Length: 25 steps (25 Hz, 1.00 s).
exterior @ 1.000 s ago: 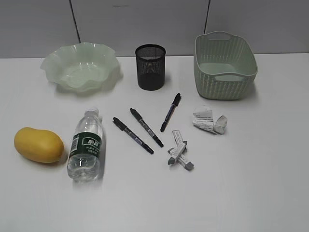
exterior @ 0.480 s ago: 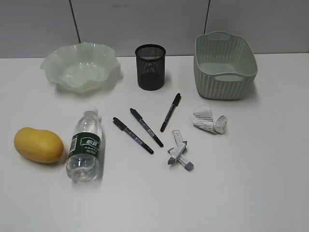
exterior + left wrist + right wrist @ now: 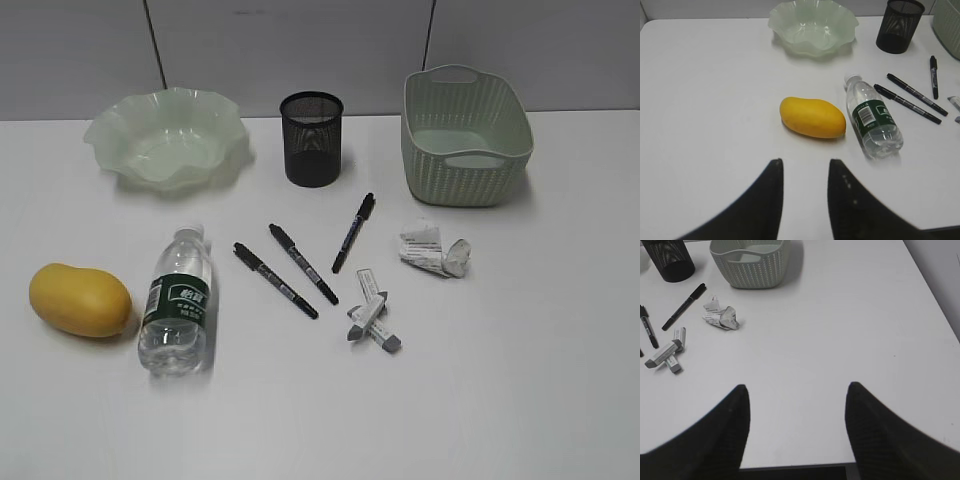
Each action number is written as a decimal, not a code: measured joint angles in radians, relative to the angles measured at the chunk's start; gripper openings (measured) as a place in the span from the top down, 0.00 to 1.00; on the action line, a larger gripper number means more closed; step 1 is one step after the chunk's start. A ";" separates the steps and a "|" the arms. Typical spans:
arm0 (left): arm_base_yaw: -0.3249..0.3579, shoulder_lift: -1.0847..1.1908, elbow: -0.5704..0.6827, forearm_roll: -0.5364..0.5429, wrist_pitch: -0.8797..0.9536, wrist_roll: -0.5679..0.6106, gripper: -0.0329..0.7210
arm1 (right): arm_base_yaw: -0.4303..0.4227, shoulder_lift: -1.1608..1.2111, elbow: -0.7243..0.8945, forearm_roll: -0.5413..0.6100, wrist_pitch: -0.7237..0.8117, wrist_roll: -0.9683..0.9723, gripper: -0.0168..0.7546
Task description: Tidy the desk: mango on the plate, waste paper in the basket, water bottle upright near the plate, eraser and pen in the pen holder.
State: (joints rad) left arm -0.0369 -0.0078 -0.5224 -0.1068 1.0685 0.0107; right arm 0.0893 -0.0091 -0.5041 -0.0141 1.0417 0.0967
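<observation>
Bottle (image 3: 177, 305) has just rolled a touch on the table — nothing tidied yet — left tool (image 3: 804, 167) narrowly parted, right tool (image 3: 797, 390) wide, both empty.

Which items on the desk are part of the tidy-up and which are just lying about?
In the job: mango, plate, waste paper, basket, water bottle, pen holder, three pens, erasers.

Just lying about: nothing visible; every item on the desk belongs to the job.
</observation>
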 joint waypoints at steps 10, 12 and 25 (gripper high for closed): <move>0.000 0.000 0.000 0.004 0.000 0.000 0.63 | 0.000 0.000 0.000 0.000 0.000 0.000 0.35; 0.000 0.005 0.000 0.021 0.000 0.000 0.56 | 0.000 0.000 0.000 0.000 0.000 0.000 0.35; -0.045 0.479 -0.180 0.366 -0.035 0.240 0.15 | 0.000 0.000 0.000 0.000 0.000 0.000 0.35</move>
State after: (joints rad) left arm -0.0817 0.4708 -0.7029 0.2588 1.0333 0.2507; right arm 0.0893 -0.0091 -0.5041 -0.0141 1.0417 0.0967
